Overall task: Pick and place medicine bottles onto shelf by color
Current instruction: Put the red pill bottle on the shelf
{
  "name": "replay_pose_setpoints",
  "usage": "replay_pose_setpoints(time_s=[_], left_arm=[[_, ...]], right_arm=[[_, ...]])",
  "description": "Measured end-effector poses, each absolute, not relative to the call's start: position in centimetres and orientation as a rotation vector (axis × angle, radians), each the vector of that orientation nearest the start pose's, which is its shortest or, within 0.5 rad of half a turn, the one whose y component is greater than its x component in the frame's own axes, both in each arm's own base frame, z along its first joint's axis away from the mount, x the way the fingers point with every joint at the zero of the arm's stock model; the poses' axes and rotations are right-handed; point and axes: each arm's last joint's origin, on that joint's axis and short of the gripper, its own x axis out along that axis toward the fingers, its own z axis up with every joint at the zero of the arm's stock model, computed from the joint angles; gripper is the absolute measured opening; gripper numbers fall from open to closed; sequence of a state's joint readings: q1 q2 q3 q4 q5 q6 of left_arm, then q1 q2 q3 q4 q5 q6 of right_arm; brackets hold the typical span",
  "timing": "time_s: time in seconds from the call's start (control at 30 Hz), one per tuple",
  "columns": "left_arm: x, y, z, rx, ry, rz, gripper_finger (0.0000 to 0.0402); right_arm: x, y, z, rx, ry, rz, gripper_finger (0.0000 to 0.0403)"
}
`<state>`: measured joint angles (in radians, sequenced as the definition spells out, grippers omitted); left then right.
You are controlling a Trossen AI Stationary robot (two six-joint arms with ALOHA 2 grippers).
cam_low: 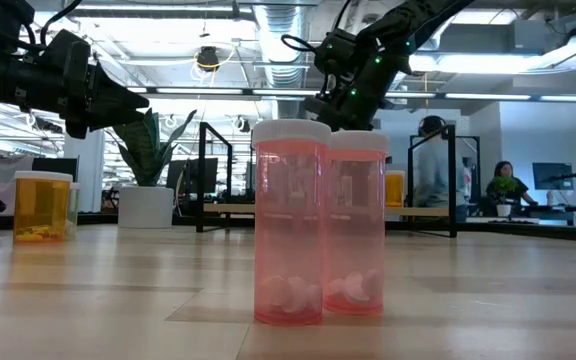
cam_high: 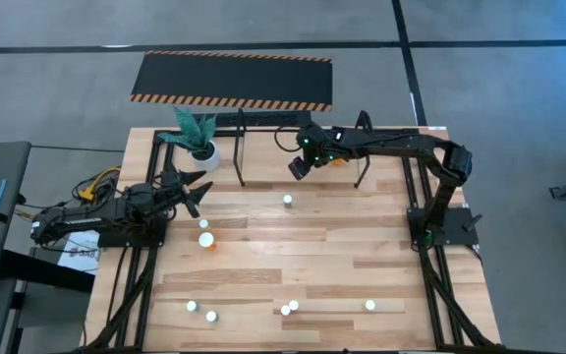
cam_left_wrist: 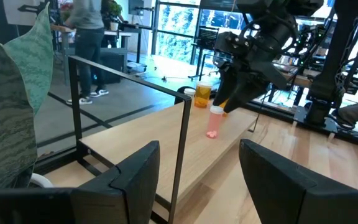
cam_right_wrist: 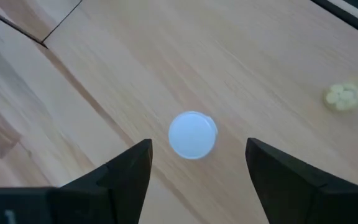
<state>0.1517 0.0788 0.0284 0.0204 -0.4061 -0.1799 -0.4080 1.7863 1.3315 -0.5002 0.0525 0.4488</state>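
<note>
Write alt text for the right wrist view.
Looking straight down, the right gripper hangs open above a white-capped bottle standing on the wooden shelf, its cap between the two dark fingers. A small yellowish object lies apart, farther off.

You have the black tube shelf (cam_high: pixel 263 133) at the table's far edge. An orange bottle (cam_left_wrist: pixel 202 96) stands upright on it, and a pink bottle (cam_left_wrist: pixel 215 121) stands on the shelf too. One orange bottle stands well in front of the shelf. Two pink bottles (cam_low: pixel 318 225) stand touching, among five white-capped ones farthest from it.
</note>
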Motion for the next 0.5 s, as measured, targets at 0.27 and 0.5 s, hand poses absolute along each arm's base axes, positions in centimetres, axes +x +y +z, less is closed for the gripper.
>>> replay_pose_setpoints(time_s=[0.27, 0.5], left_arm=[[9.60, 2.62, 16.90, -0.171, -0.020, 0.559, 0.0208], [9.59, 2.62, 16.90, -0.171, -0.020, 0.559, 0.0208]], right_arm=[[34.99, -14.89, 22.90, 0.579, 0.828, -0.626, 0.0281], [35.28, -14.43, 22.95, 0.564, 0.817, -0.639, 0.0281]])
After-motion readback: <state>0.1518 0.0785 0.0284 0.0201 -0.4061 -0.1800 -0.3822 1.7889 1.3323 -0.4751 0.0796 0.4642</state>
